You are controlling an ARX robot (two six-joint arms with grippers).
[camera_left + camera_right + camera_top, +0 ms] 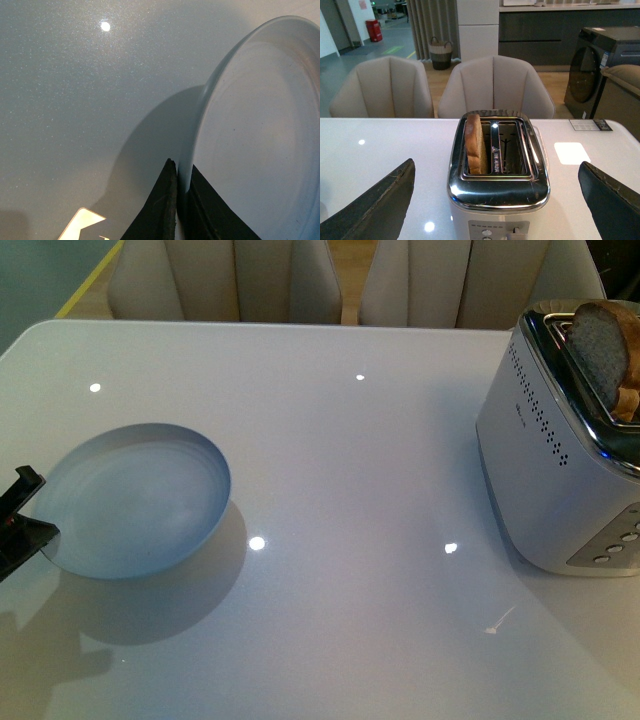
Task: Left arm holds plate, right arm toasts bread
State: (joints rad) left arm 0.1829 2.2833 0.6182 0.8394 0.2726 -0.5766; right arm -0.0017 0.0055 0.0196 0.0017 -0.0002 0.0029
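Observation:
The pale blue plate (pixel 135 502) tilts above the white table at the left, its shadow below it. My left gripper (pixel 25 525) is shut on the plate's rim at the left edge; in the left wrist view the black fingers (pixel 162 210) pinch the rim of the plate (pixel 260 135). The bread (pixel 603 348) stands upright in one slot of the white and chrome toaster (pixel 545 475) at the right. In the right wrist view the bread (pixel 474 145) sits in the toaster (pixel 497 192), and my right gripper (pixel 497 205) is open, its fingers wide on either side, touching nothing.
The toaster's second slot (pixel 510 147) holds nothing. Its lever and buttons (pixel 505 232) face the right wrist camera. Two beige chairs (pixel 440 87) stand behind the table's far edge. A washing machine (pixel 592 70) stands further back on the floor.

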